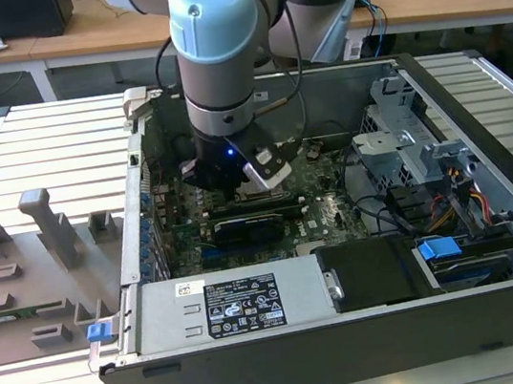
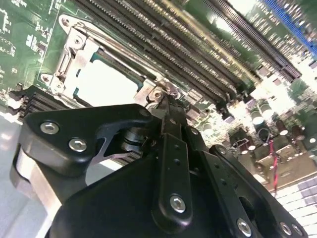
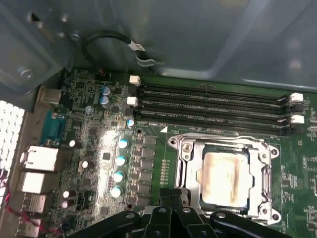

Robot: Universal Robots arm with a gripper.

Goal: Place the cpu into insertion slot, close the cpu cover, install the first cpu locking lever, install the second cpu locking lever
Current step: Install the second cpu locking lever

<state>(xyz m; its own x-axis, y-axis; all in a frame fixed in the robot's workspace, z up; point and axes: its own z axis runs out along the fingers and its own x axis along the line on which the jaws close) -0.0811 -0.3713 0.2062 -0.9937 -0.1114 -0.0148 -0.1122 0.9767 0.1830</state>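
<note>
Green motherboard (image 3: 168,158) (metal case (image 1: 319,96))

Bright, even light; glare whitens the cpu (image 2: 106,82) top, and the second wrist view's foreground blurs.

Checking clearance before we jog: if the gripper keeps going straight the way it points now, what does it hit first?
Most likely the cpu cover, at the frame edge nearest the gripper. The fingertips point down at the green motherboard, beside the cpu seated under that cover. Depth is unclear, so it could be the board just beside the frame.
</note>
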